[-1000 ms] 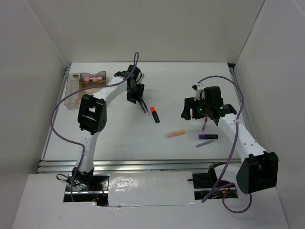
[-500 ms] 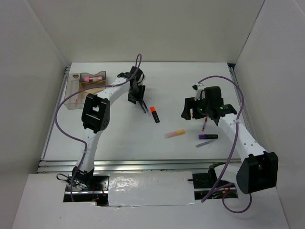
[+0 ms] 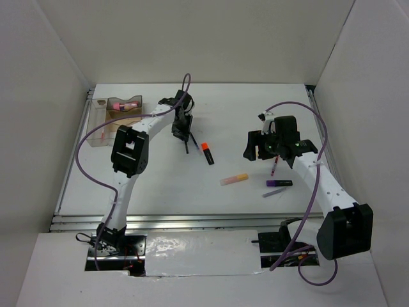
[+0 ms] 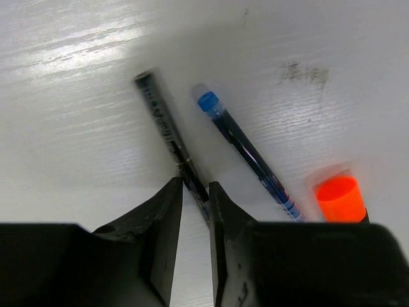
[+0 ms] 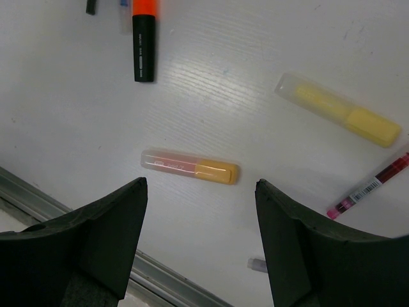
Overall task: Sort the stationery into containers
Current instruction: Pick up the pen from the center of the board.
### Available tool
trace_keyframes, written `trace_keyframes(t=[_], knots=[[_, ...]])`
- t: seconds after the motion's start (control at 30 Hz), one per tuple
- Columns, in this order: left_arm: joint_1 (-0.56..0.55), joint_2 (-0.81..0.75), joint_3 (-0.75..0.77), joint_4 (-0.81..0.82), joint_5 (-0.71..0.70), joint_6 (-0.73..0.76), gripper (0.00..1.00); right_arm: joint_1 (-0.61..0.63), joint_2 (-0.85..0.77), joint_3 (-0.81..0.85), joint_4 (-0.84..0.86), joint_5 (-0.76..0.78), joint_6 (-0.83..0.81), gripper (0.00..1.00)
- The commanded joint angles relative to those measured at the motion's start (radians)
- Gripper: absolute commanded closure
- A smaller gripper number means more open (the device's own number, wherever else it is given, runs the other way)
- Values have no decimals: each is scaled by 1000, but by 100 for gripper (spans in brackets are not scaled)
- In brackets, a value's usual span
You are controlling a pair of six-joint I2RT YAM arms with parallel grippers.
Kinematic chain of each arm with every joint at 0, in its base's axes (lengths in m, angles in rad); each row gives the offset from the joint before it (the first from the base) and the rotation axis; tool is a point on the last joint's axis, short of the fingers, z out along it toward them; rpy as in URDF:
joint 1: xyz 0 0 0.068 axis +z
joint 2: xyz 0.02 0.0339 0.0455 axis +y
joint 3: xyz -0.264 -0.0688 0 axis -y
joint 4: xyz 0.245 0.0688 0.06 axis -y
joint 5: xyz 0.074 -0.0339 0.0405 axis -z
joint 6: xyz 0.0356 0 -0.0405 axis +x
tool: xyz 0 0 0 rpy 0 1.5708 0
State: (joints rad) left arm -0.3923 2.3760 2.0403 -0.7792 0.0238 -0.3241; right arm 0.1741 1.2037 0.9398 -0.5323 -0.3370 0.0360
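Note:
My left gripper is closing on a dark pencil, which sticks out ahead of the jaws just over the table. A blue pen and the orange-capped black highlighter lie beside it. My right gripper is open and empty above the yellow-pink marker. A pale yellow stick, a thin red pen and a purple marker lie near it. The clear organiser tray stands far left with a pink-capped tube inside.
White walls close in the table on the left, back and right. A metal rail runs along the near edge. A thin greyish pen lies just below the purple marker.
My left gripper has turned slightly and the dark pencil's free end has swung a little to the left. The right arm has not moved.

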Motion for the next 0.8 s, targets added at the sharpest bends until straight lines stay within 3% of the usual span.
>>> trace_keyframes(t=[0.0,0.27,0.4,0.57,0.77], knots=[[13,2,-9,-26,-53,-1,66,-7,0,1,29,-10,4,25],[38,-75,-184,-38,-101,82,76,-5,22,22,19,-25,12,25],[79,-167,-313,43,-39,141,99,-7,7,11,22,-23,13,26],[157,-279,-224,-3,60,175,100,-7,-9,5,25,-28,13,25],[337,-376,-37,-67,211,177,100,-7,8,25,14,-34,13,25]])
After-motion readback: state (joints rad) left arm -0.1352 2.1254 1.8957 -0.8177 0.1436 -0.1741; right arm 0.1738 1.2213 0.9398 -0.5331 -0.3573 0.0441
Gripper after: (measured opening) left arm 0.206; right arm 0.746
